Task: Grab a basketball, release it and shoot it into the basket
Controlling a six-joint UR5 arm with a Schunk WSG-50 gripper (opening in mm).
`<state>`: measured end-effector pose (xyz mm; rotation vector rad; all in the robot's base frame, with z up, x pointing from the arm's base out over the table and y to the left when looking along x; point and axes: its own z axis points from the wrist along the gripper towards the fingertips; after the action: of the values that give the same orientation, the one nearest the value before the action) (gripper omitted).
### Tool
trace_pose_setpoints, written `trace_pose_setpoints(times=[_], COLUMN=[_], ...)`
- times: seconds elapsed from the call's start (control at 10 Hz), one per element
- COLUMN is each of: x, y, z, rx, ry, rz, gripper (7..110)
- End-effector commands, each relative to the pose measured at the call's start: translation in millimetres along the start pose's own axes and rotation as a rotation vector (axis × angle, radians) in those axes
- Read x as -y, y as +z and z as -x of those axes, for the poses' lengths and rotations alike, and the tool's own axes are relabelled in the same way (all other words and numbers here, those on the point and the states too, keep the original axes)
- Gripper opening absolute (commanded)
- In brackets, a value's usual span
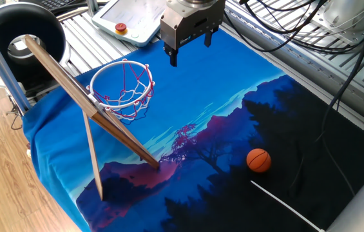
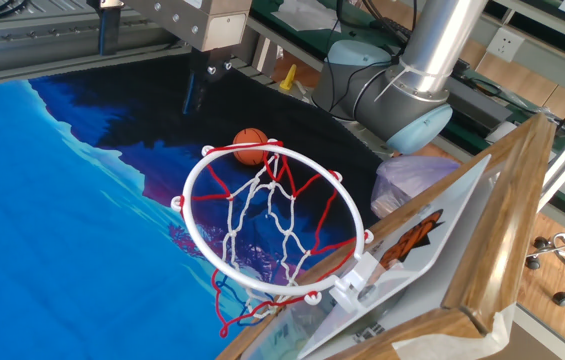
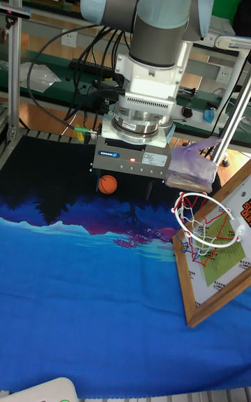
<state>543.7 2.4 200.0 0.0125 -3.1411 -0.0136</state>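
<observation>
The orange basketball (image 1: 258,160) lies on the dark near-right part of the blue printed cloth, also seen behind the hoop (image 2: 250,146) and under the gripper body's left edge (image 3: 107,184). The basket (image 1: 130,103) is a white ring with a red-and-white net on a tilted wooden board (image 1: 82,100), standing at the cloth's left side (image 2: 188,205) (image 3: 178,225). My gripper (image 1: 191,50) hangs open and empty above the far edge of the cloth, right of the basket and well away from the ball (image 2: 148,60) (image 3: 132,189).
A big black ring (image 1: 20,29) sits at the far left behind the board. A white pendant with a red button (image 1: 122,28) lies behind the gripper. Black cables (image 1: 310,38) run along the right. A thin white line (image 1: 285,205) crosses the cloth near the ball.
</observation>
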Motion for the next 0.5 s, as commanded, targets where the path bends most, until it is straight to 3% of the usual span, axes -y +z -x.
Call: trace_pose_setpoints(times=[0.0, 0.1, 0.4], x=[-33.4, -33.4, -33.6], y=[-4.6, -3.4, -0.4], z=[-38.0, -37.7, -36.7], rx=[-0.140, -0.140, -0.137], ry=[-0.195, -0.195, -0.197], rz=[0.140, 0.140, 0.139], gripper=[109, 7, 7])
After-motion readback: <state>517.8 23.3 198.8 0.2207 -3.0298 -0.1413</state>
